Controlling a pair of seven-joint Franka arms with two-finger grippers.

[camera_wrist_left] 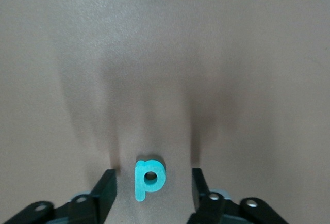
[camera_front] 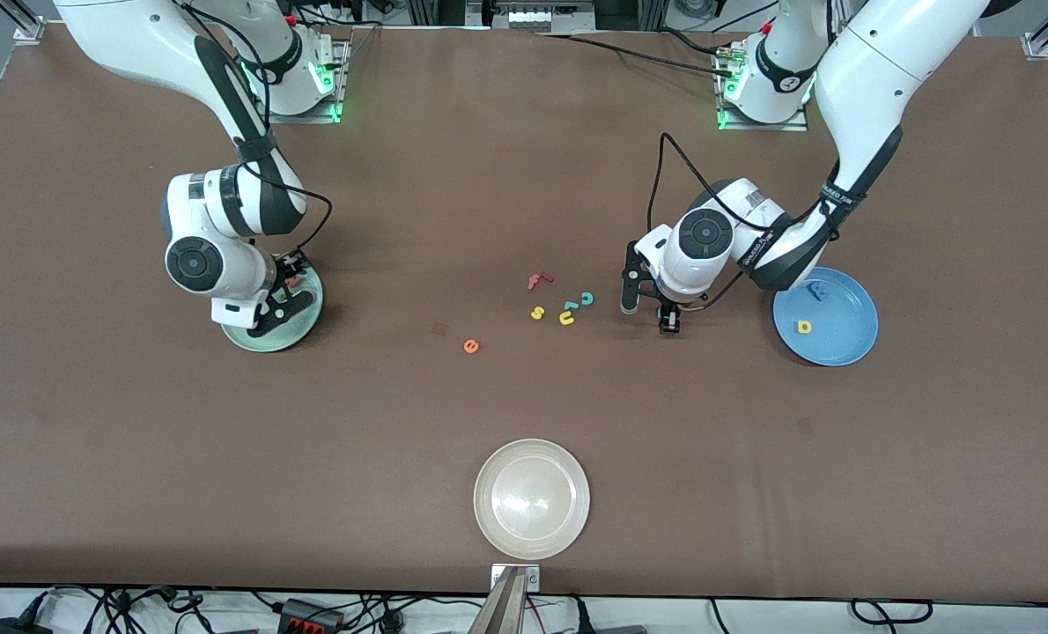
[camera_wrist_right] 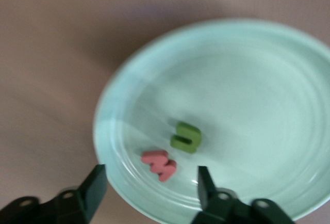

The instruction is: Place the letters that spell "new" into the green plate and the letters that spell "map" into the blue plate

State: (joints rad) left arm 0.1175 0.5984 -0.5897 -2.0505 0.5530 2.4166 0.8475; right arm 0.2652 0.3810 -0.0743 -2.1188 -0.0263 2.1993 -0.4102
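The green plate (camera_front: 270, 339) (camera_wrist_right: 247, 79) holds the olive-green "n" (camera_wrist_right: 186, 137) and the pinkish-red "w" (camera_wrist_right: 160, 164), both lying loose. My right gripper (camera_front: 282, 304) (camera_wrist_right: 150, 175) hangs open just over them, holding nothing. The orange "e" (camera_front: 471, 346) lies on the table. The blue plate (camera_front: 850, 339) holds the blue "m" (camera_front: 815, 291) and the yellow "p" (camera_front: 804, 327). My left gripper (camera_front: 649, 314) (camera_wrist_left: 153, 178) is down at the table beside the blue plate. Its fingers (camera_wrist_left: 107, 182) stand apart on either side of the teal "p" (camera_wrist_left: 149, 178), with a gap on each side.
A cluster of loose letters lies mid-table: a red "f" (camera_front: 539, 281), a yellow "s" (camera_front: 537, 313), a yellow "u" (camera_front: 566, 319), a teal "c" (camera_front: 586, 298) and a teal "l" (camera_front: 570, 305). A cream plate (camera_front: 568, 537) sits nearest the front camera.
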